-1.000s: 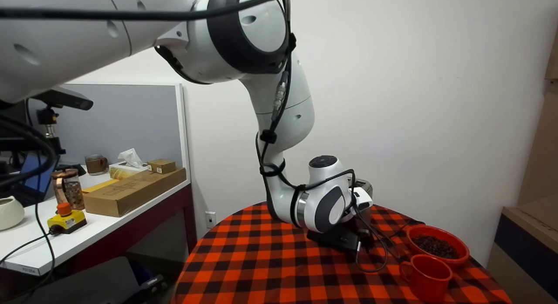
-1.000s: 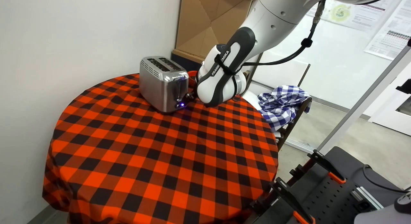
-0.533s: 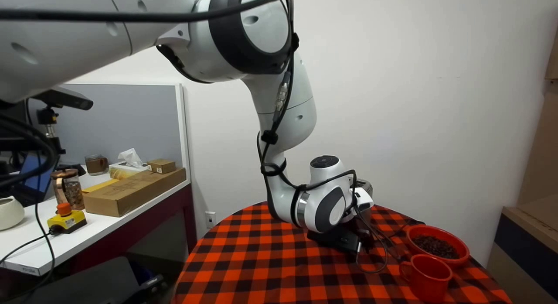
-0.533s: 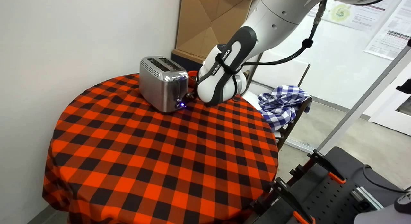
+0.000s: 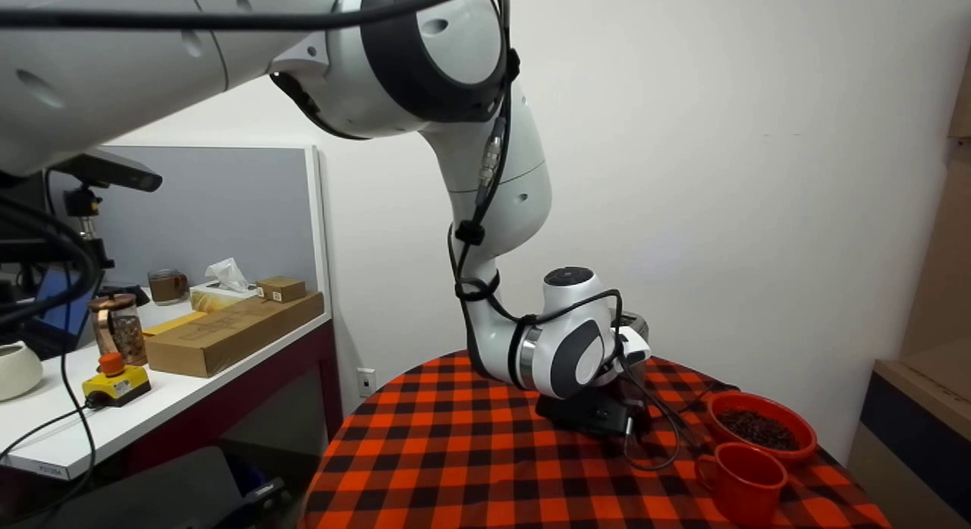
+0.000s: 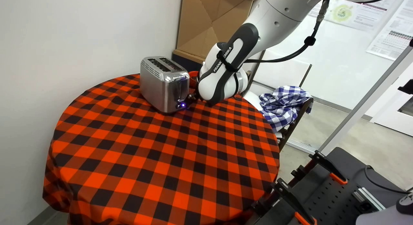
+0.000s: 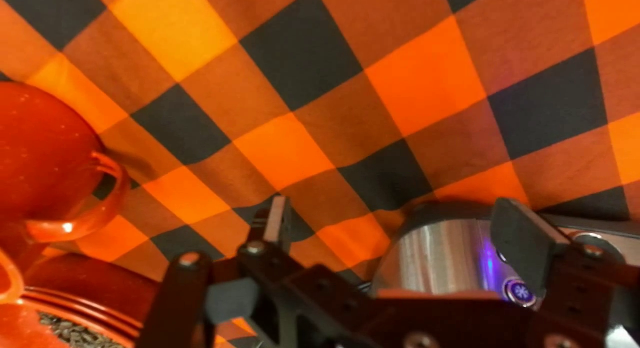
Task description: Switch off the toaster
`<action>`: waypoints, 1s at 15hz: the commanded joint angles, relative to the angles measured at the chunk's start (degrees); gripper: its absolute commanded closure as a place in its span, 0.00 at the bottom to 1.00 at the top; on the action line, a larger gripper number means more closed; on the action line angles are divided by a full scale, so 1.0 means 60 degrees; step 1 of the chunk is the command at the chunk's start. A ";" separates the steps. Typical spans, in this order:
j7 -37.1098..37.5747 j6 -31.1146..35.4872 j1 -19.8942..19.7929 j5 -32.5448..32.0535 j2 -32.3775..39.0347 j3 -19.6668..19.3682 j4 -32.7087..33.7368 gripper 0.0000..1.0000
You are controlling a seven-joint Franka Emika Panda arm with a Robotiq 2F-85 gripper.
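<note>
On the checked cloth (image 6: pixel 161 147) the silver toaster (image 6: pixel 163 87) is placed. Just beside its end the gripper (image 7: pixel 395 220) is positioned — the fingers (image 7: pixel 522 245) are spread wide apart, one seen in front of the toaster — contact cannot be told. Low on this end a bluish button (image 7: pixel 520 291) is lit.

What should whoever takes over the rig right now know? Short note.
Gripper: open, holding nothing; in the wrist view one finger overlaps the end of the toaster, contact unclear.
Toaster: upright on the checked cloth; snowflake button glows violet, low on its end.
Done: gripper is at the button end.
Left: switching off; with that glow it's probably on.
Watch the red mug and bowl on the same cloth.
</note>
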 commanded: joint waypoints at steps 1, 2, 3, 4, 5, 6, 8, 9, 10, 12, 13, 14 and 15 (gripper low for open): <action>-0.0257 -0.0292 -0.0154 -0.0132 -0.0326 0.0120 -0.0248 0.00; -0.0277 -0.0275 -0.0193 -0.0136 -0.0344 0.0166 -0.0271 0.00; -0.0290 -0.0255 -0.0214 -0.0138 -0.0354 0.0196 -0.0290 0.00; -0.0297 -0.0214 -0.0226 -0.0138 -0.0361 0.0219 -0.0312 0.00; -0.0324 -0.0212 -0.0271 -0.0144 -0.0387 0.0291 -0.0350 0.00; -0.0357 -0.0216 -0.0309 -0.0151 -0.0421 0.0359 -0.0395 0.00; -0.0423 -0.0195 -0.0390 -0.0150 -0.0476 0.0503 -0.0460 0.00; -0.0428 -0.0191 -0.0406 -0.0141 -0.0493 0.0542 -0.0477 0.00; -0.0419 -0.0195 -0.0412 -0.0127 -0.0497 0.0560 -0.0471 0.00; -0.0413 -0.0221 -0.0443 -0.0114 -0.0496 0.0600 -0.0449 0.00; -0.0406 -0.0239 -0.0437 -0.0112 -0.0483 0.0584 -0.0436 0.00; -0.0402 -0.0239 -0.0443 -0.0109 -0.0479 0.0582 -0.0435 0.00; -0.0396 -0.0259 -0.0439 -0.0107 -0.0474 0.0556 -0.0427 0.00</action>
